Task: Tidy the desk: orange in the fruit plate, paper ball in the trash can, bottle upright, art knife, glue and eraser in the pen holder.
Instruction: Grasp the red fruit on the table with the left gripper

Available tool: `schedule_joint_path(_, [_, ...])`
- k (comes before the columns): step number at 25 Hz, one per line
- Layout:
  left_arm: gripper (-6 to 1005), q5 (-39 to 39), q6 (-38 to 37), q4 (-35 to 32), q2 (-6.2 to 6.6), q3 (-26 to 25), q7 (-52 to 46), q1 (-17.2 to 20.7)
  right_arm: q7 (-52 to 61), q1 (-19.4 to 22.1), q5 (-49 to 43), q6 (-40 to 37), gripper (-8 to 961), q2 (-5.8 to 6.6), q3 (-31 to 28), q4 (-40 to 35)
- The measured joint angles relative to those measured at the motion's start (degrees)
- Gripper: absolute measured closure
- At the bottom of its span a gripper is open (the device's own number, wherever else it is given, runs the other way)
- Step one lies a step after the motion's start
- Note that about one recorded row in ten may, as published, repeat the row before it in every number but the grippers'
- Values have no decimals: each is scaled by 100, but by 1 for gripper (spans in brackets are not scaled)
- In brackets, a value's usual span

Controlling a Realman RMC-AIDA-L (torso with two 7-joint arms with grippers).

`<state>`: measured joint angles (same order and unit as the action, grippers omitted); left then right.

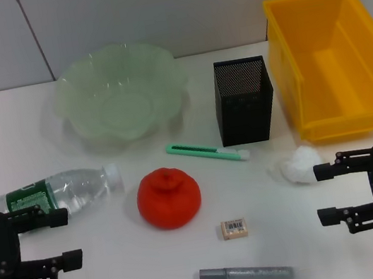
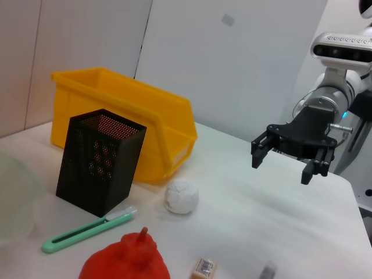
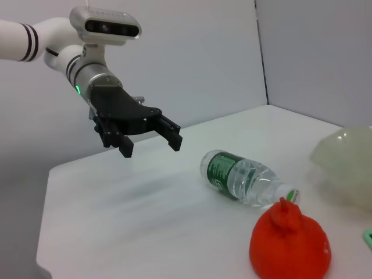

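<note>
Only the head view shows the glue [image 1: 246, 274] and fruit plate [image 1: 122, 96] whole.

Before my black jaws: a red-orange orange [image 1: 169, 198], pale green plate [image 1: 122, 96], black mesh holder [image 1: 244, 100], yellow bin [image 1: 334, 65], green-labelled clear bottle [image 1: 56, 194], white paper ball [image 1: 297, 165].

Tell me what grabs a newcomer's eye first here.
The bright orange sits mid-table, with the big yellow bin at the back right beside the black mesh pen holder. A water bottle lies on its side near the left gripper; the right gripper hovers by the paper ball, both with jaws open.
</note>
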<state>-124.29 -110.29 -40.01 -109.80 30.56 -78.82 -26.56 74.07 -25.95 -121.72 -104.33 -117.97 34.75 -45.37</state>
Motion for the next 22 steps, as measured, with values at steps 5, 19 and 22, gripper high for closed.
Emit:
schedule_joint_path(5, [162,-3,0,0,1,-27,-1,-16,4,-14,0,0,195,-12,-8,16])
schedule_joint_path(19, [169,27,-21,1,-13,-34,-108,-27,-8,-59,16,72,195,-33,-16,58])
schedule_joint_path(22, [170,151,-54,-12,-19,-36,-106,-29,-6,16,16,83,195,-36,-33,72])
